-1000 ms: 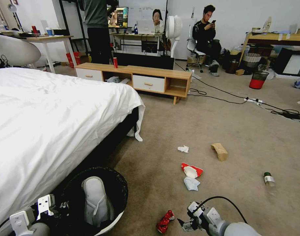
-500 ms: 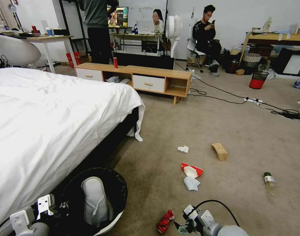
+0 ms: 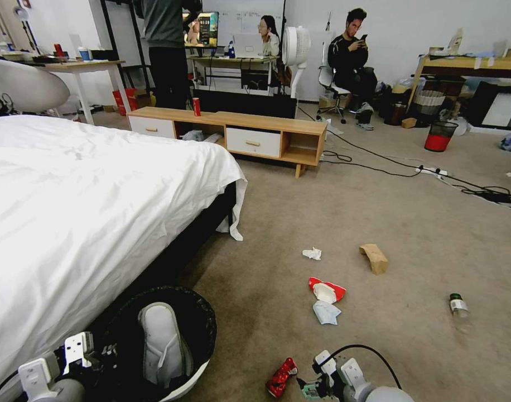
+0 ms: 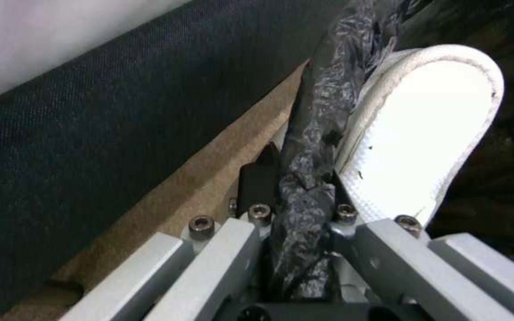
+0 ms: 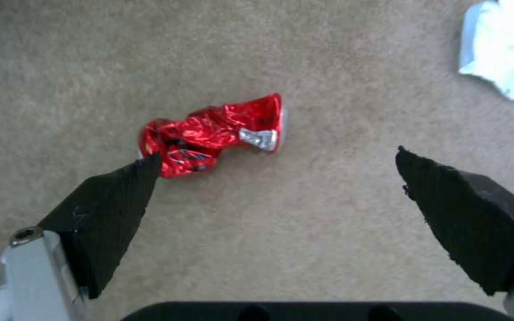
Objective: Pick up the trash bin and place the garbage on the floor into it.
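Red crushed can (image 5: 212, 133) just off one pad: shift wide-spread right gripper (image 5: 275, 178) to straddle it, left gripper (image 4: 296, 196) pinching trash bin (image 3: 202, 329) rim.

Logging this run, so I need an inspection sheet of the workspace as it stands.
Surface: beige carpet, bare between items.
Job's things: trash bin beside the bed, a white slipper inside; crushed can, wrapper, tissues, paper bag, bottle on the carpet.
Clutter: mesh bin.
Grippers: left hand shut on bin rim; right hand open above the can.
Cables: black cables far right.
Surroundings: low cabinet.
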You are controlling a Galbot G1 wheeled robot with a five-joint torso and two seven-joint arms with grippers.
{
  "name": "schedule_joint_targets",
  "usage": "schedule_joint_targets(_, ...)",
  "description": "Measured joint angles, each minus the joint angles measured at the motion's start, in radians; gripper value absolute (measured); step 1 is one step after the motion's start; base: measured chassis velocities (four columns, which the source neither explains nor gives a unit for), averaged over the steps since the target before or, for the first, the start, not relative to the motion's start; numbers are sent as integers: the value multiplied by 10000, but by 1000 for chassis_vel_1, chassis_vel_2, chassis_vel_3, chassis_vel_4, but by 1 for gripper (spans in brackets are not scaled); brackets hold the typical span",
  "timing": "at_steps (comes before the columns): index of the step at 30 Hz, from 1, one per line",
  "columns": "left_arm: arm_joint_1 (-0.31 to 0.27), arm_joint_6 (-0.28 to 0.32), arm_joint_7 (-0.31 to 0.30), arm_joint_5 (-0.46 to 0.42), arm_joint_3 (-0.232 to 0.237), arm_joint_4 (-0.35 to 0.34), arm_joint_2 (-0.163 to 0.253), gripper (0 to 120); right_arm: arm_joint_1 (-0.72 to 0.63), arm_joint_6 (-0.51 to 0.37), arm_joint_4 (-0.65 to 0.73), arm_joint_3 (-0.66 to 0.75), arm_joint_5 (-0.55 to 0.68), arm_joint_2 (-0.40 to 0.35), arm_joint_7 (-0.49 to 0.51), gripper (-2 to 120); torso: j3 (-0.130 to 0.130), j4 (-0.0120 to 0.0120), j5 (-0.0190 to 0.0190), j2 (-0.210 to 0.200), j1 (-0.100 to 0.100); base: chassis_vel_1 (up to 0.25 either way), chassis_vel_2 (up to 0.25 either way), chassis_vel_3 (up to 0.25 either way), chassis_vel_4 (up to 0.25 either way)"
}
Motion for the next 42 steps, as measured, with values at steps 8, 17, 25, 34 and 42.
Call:
schedule_joint_targets(8, 10, 0, 0, -14, -16, 35, 53, 2, 227, 12, -224, -259, 873, 395, 465, 100, 0, 0, -1, 0, 0, 0, 0, 0, 0)
schedule_joint_targets(17, 27, 0, 0, -34, -34, 48, 85, 2, 517, 76, -459, -507, 1381, 734, 814, 100, 0, 1, -1, 0, 0, 0, 0, 0, 0)
schedule_joint_targets(25, 62, 1, 1, -52, -52, 47, 95, 2, 575, 179, -802, -535, 1807, 966, 1078, 100, 0, 0, -1, 0, 0, 0, 0, 0, 0)
schedule_joint_targets(34, 74, 1, -4, -53, -52, 38, 87, 2, 592, 278, -1109, -502, 1929, 1043, 1127, 100, 0, 0, 0, 0, 0, 0, 0, 0, 0)
schedule_joint_targets(42, 103, 0, -7, -52, -56, 7, 95, 2, 588, 347, -1339, -454, 2020, 1141, 1153, 100, 0, 0, -1, 0, 0, 0, 0, 0, 0)
